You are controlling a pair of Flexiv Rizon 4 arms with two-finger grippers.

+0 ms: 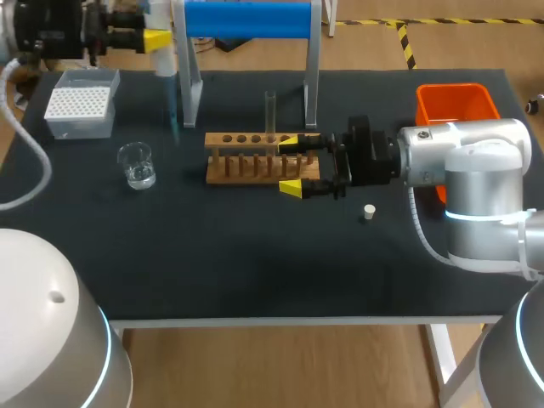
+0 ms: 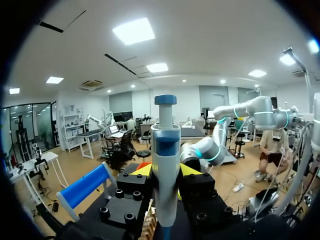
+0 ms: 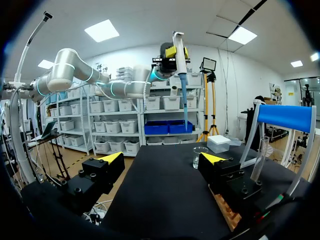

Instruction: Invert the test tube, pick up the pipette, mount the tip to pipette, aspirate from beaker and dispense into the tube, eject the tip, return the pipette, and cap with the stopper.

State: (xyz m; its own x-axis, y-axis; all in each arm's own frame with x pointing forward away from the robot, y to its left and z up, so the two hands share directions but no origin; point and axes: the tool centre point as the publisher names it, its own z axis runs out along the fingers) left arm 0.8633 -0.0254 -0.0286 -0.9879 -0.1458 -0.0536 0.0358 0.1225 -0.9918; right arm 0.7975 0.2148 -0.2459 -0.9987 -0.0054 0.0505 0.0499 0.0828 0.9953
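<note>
The stopper (image 1: pixel 368 212) lies on the counter (image 1: pixel 255 263), nearer than the rack (image 1: pixel 246 161) and off its right end. The right hand (image 1: pixel 290 165) is at the rack's right end, released: its fingers are spread to either side of that end and grasp nothing. The test tube (image 1: pixel 270 110) stands upright in the rack's far row. The beaker (image 1: pixel 136 164) stands left of the rack, apart from it. The tip box (image 1: pixel 81 104) sits farther back and left of the rack. Beyond the rack's left end, the left hand (image 2: pixel 166 175) is raised and clenched on the pipette (image 1: pixel 164 55), which hangs vertically with its lower end pointing down.
</note>
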